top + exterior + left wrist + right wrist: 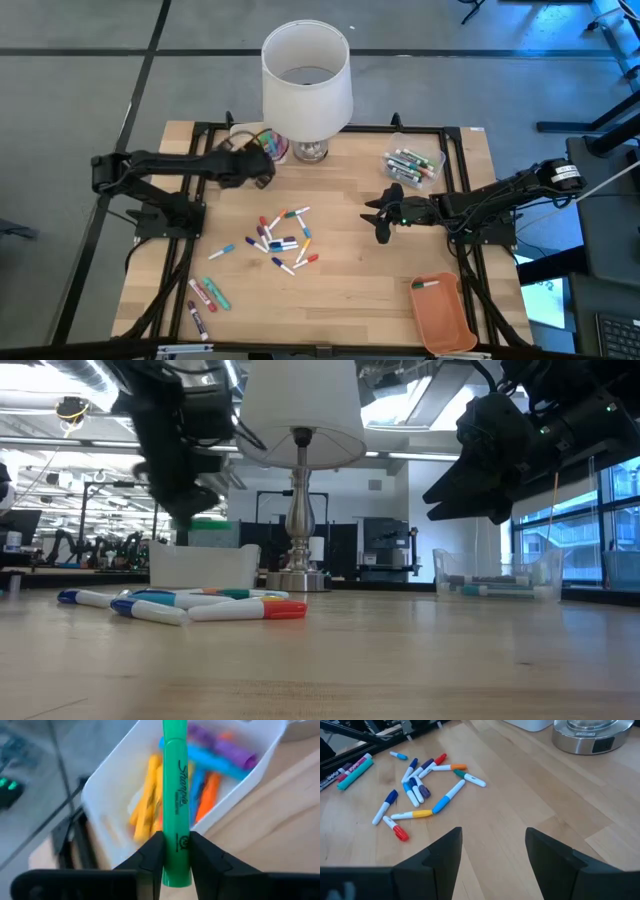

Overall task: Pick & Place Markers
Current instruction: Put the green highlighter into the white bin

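A green marker (175,795) is held by my left gripper (176,855), which is shut on it above the white bin (107,795) at the table's far left, next to the lamp base. The bin (250,135) holds yellow, orange, blue and purple markers (200,775). A loose pile of markers (283,238) lies flat on the middle of the table. My right gripper (381,216) hovers open right of the pile, nothing between its fingers (445,850). My left gripper pinches the green marker between its two fingers, near the marker's back end (176,847). The fingers slant down toward the bin and the marker runs along them, sticking out ahead of the tips. It is lifted clear, its front end over the bin's inside.
A white lamp (306,80) stands at the far middle. A clear box of markers (412,165) sits far right, an orange tray (448,318) with one marker (428,284) near right. More markers (205,298) lie near left. Bare wood lies between pile and tray.
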